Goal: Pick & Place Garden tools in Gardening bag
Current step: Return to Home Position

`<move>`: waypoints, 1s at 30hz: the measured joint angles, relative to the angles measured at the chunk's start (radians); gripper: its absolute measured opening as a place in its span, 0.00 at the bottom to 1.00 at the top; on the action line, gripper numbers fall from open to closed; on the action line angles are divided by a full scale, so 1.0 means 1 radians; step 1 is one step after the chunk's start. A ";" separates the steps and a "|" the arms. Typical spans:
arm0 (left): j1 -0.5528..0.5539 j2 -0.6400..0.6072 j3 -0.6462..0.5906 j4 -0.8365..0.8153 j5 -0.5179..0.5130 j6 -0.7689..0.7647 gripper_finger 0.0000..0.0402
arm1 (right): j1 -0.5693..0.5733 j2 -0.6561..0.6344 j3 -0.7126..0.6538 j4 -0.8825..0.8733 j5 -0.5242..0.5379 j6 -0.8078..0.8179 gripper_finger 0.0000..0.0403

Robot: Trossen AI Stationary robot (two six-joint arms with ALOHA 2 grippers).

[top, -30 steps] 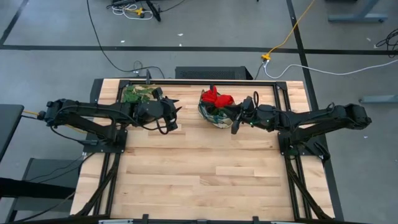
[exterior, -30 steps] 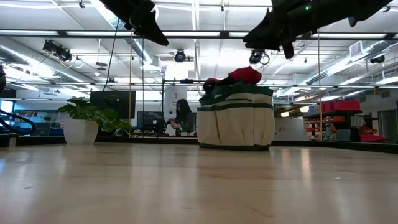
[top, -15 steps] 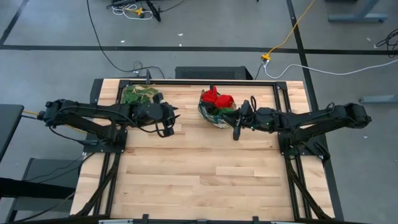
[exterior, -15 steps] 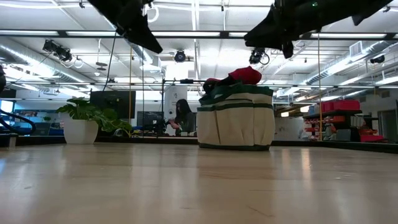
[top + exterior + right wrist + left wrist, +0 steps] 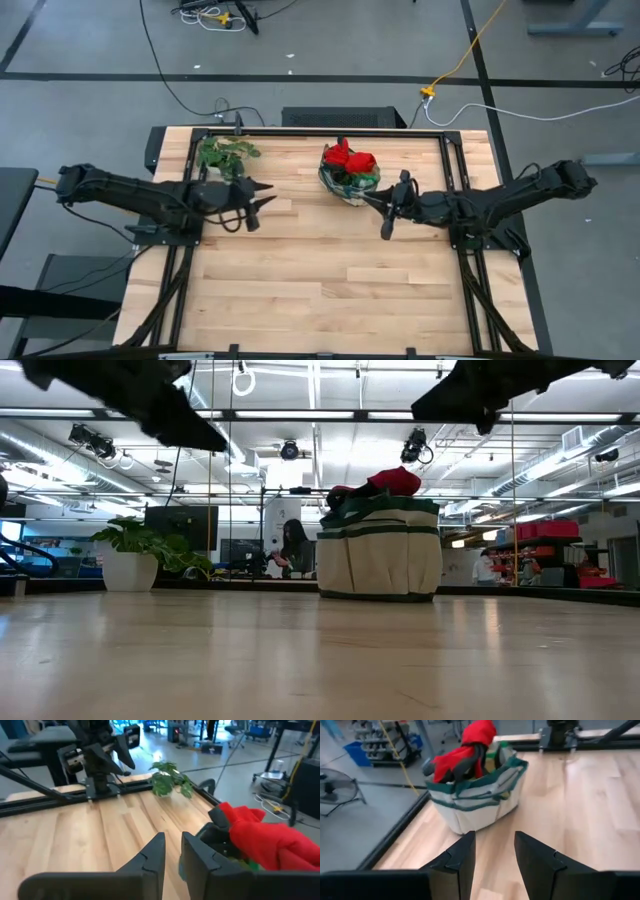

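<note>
The gardening bag [image 5: 350,183] stands on its base at the table's far middle; its pale side with green bands faces the low view [image 5: 380,555]. Red gloves [image 5: 350,158] stick out of its top [image 5: 465,750], with a dark handle [image 5: 427,767] beside them. My left gripper [image 5: 263,194] hovers left of the bag, pointing at it, open and with nothing between its fingers [image 5: 495,837]. My right gripper [image 5: 373,200] hovers at the bag's near right, fingers a narrow gap apart and holding nothing [image 5: 172,837]. Both are high above the table top.
A leafy green plant stands in a white pot at the far left of the table, beyond my left gripper. The black frame rail [image 5: 330,130] runs along the far edge. Bare wood [image 5: 320,280] fills the near half.
My left gripper has drawn back toward the table's left edge and a little toward the near edge, away from the plant, and has sunk lower. My right gripper has swung toward the near edge, off the bag's right side. The bag and gloves have stayed put.
</note>
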 joint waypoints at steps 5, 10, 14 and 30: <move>-0.040 -0.120 -0.151 0.135 0.001 -0.029 0.35 | 0.023 -0.047 -0.109 0.131 0.001 -0.004 0.16; -0.064 -0.197 -0.320 0.397 0.038 -0.019 0.35 | 0.025 -0.120 -0.294 0.419 -0.042 -0.024 0.16; -0.062 -0.210 -0.425 0.557 0.057 -0.001 0.35 | 0.026 -0.150 -0.401 0.608 -0.101 -0.071 0.16; -0.063 -0.213 -0.523 0.692 0.142 -0.016 0.35 | 0.025 -0.163 -0.570 0.766 -0.101 -0.019 0.16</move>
